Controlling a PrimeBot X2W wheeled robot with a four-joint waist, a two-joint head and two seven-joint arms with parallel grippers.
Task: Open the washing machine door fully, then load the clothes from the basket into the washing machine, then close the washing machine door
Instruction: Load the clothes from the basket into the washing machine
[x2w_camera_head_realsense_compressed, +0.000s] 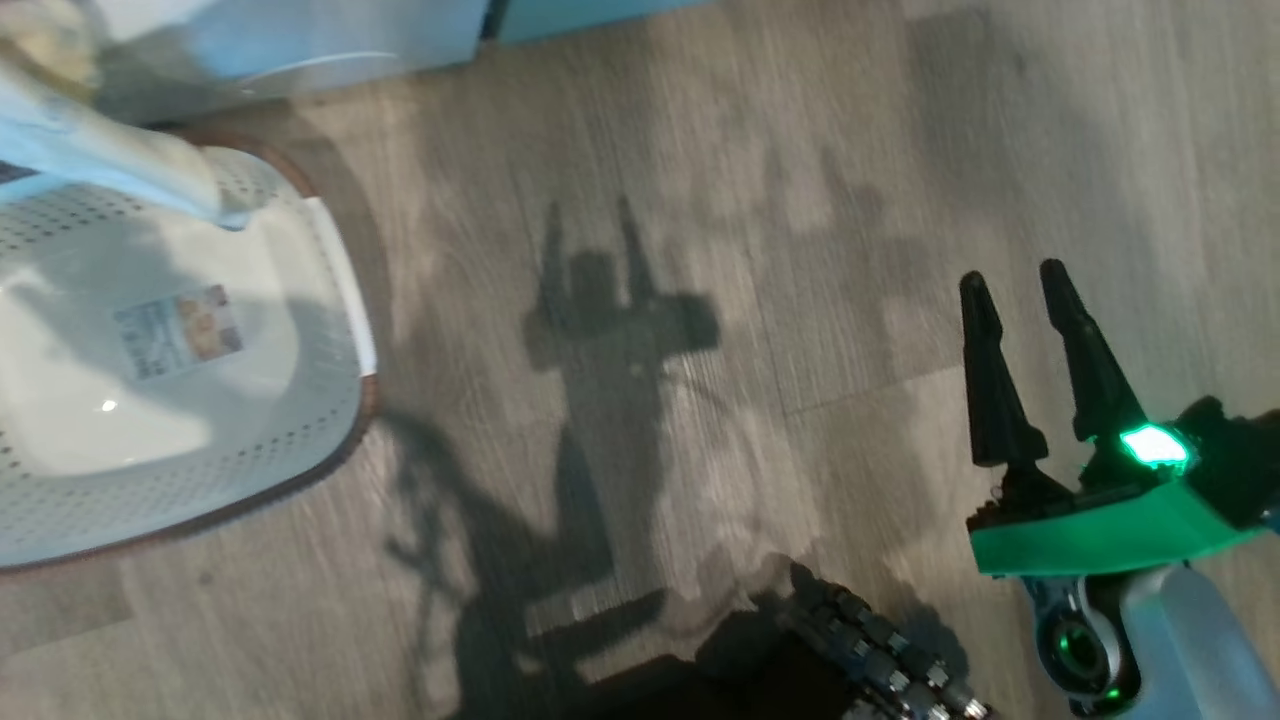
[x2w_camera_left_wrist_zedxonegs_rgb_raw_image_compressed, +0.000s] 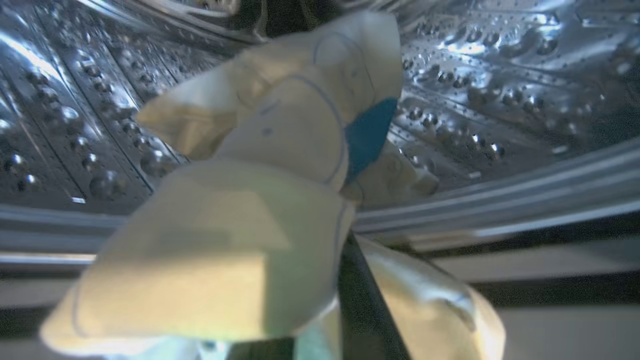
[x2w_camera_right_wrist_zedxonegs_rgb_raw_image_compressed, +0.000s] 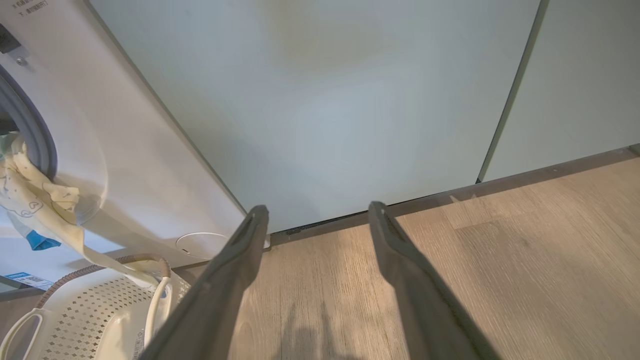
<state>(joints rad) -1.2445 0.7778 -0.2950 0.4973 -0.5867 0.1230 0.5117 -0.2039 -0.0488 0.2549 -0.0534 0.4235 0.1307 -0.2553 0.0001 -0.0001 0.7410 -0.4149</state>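
My left gripper (x2w_camera_left_wrist_zedxonegs_rgb_raw_image_compressed: 315, 250) is at the mouth of the washing machine's steel drum (x2w_camera_left_wrist_zedxonegs_rgb_raw_image_compressed: 500, 100), shut on the clothes (x2w_camera_left_wrist_zedxonegs_rgb_raw_image_compressed: 280, 150): a pale cream garment with a blue patch that drapes over its fingers. In the right wrist view the garment (x2w_camera_right_wrist_zedxonegs_rgb_raw_image_compressed: 30, 200) trails from the grey gasket (x2w_camera_right_wrist_zedxonegs_rgb_raw_image_compressed: 35, 135) down to the basket (x2w_camera_right_wrist_zedxonegs_rgb_raw_image_compressed: 90, 310). In the head view the basket (x2w_camera_head_realsense_compressed: 250, 470) shows its bare base and label, with the cloth (x2w_camera_head_realsense_compressed: 100, 160) above its rim. My right gripper (x2w_camera_head_realsense_compressed: 1015, 275) hovers open over the floor. The washing machine door is out of view.
Pale green cabinet panels (x2w_camera_right_wrist_zedxonegs_rgb_raw_image_compressed: 325, 110) stand to the right of the white washing machine (x2w_camera_right_wrist_zedxonegs_rgb_raw_image_compressed: 130, 150), whose round service flap (x2w_camera_right_wrist_zedxonegs_rgb_raw_image_compressed: 200, 245) is low on its front. Wooden floor (x2w_camera_head_realsense_compressed: 700, 200) stretches between the basket and my right arm. The robot's dark base (x2w_camera_head_realsense_compressed: 800, 660) lies at the bottom.
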